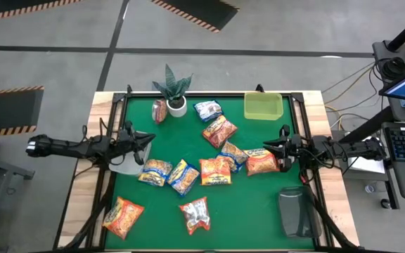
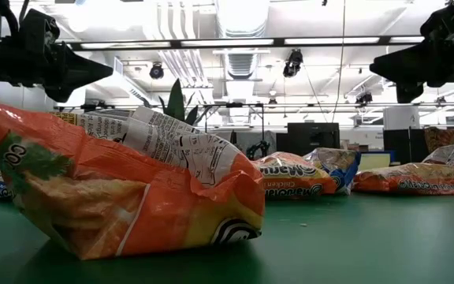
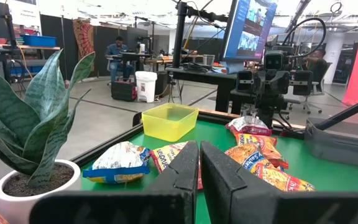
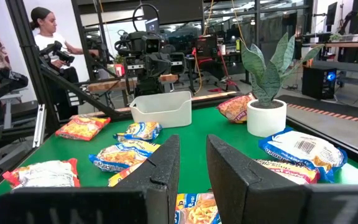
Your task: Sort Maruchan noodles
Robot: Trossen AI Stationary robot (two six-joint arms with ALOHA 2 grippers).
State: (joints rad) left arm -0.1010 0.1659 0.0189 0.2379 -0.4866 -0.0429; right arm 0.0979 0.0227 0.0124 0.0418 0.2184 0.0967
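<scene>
Clearly, your packets (image 1: 216, 170) lie loose across the green mat, both arms raised and empty.
From above, left gripper (image 1: 146, 140) hangs over the mat's left side, right gripper (image 1: 273, 149) just beside an orange packet (image 1: 261, 162). At table level, that crinkly film looks light, soft and slippery; you'd best pinch a sealed edge. Left wrist view: fingers (image 3: 182, 171) almost closed, holding nothing. Right wrist view: fingers (image 4: 166, 163) slightly apart, empty.

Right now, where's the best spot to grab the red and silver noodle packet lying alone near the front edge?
Probably from straight above, pinching the crinkly red-and-silver plastic packet across its narrower width at the middle: it lies flat, with bare green mat all around it.
</scene>
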